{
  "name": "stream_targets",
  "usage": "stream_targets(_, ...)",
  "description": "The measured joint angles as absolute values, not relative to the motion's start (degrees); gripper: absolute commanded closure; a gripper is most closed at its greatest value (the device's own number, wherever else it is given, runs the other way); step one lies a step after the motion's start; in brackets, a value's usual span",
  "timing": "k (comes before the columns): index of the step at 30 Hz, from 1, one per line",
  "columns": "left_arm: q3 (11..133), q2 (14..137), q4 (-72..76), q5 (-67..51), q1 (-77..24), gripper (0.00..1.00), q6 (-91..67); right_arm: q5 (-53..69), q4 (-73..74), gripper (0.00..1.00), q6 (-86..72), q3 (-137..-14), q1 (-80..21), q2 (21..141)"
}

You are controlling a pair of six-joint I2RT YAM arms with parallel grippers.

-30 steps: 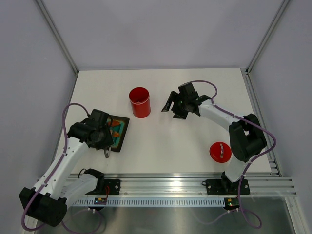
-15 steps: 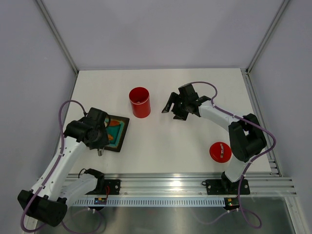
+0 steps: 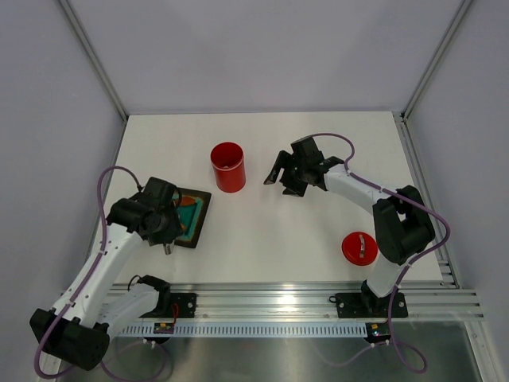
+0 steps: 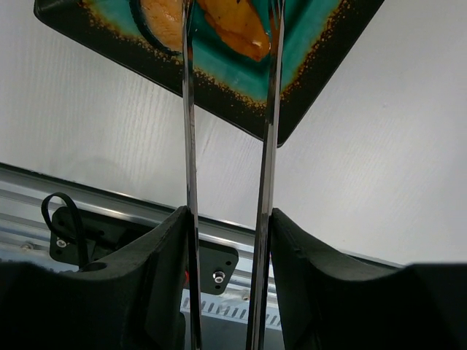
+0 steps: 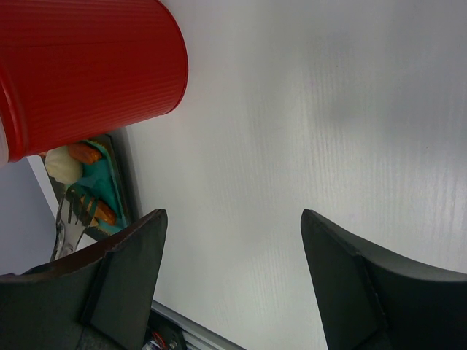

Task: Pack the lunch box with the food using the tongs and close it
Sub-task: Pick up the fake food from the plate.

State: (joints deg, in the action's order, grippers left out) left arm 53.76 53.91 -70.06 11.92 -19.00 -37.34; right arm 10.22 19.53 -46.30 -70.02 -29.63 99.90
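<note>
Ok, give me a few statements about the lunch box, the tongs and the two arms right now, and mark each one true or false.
1. The red lunch box stands open with no lid on it. True.
2. The lid lies next to the tray. False: it lies on the right side of the table, near the right arm's base, far from the tray.
3. The left fingers hold the tongs. True.
4. The right fingers grip a food piece. False: they stand open and empty, beside the lunch box.
5. Orange food lies on the tray. True.
</note>
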Motion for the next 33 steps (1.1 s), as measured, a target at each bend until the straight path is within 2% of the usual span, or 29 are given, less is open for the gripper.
stream_targets(9, 52.77, 52.51, -69.87, 12.01, -19.99, 0.53, -42.02, 10.22, 19.55, 0.18, -46.28, -70.02, -29.63, 99.9)
stream_targets(13, 52.73, 52.42, -69.95, 11.99, -20.84, 0.63, -42.83, 10.22, 19.53, 0.18, -46.28, -70.02, -29.63, 99.9)
stream_targets(16, 52.71, 52.45, -69.38, 11.73, -21.39, 0.63, -42.94, 10.22, 19.53, 0.18, -46.28, -70.02, -29.63, 99.9)
stream_targets(22, 52.75, 53.8, -66.81, 9.52, -22.17, 0.6, -41.52, 10.22, 19.35, 0.18, -46.28, -69.47, -29.63, 99.9)
stream_targets(26, 52.93, 56.14, -65.78, 9.21, -22.61, 0.53, -40.32, 10.22, 19.35, 0.18, -46.28, -68.97, -29.63, 99.88)
stream_targets(33, 53.04, 56.21, -65.93, 9.23, -22.83, 0.5, -39.51, 10.22, 19.35, 0.18, -46.3, -68.49, -29.63, 99.81)
